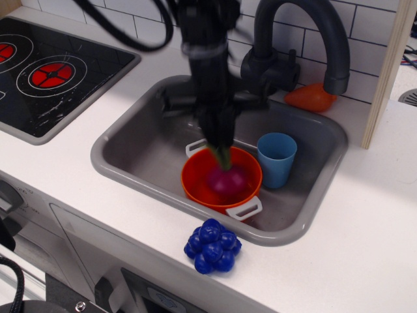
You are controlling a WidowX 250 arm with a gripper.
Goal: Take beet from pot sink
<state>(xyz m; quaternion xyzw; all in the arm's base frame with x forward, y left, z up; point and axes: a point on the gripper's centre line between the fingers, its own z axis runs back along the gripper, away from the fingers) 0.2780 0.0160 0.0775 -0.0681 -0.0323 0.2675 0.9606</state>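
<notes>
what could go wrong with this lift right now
The gripper holds the beet only by its thin green stalks, so the root could slip free and drop back into the pot. The frame is motion-blurred, suggesting a fast move; a swinging beet might clip the blue cup close beside the pot, or the faucet overhead.

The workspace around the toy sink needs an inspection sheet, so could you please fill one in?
Surface: white counter, grey sink set in it.
Job's things: beet over orange pot, motion-blurred; contact with pot unclear.
Clutter: blue cup in sink; blue berry cluster on counter; orange toy behind sink.
Grippers: gripper shut on beet's stalks.
Cables: black cable looping from arm.
Surroundings: faucet, stove, white tile wall.
</notes>
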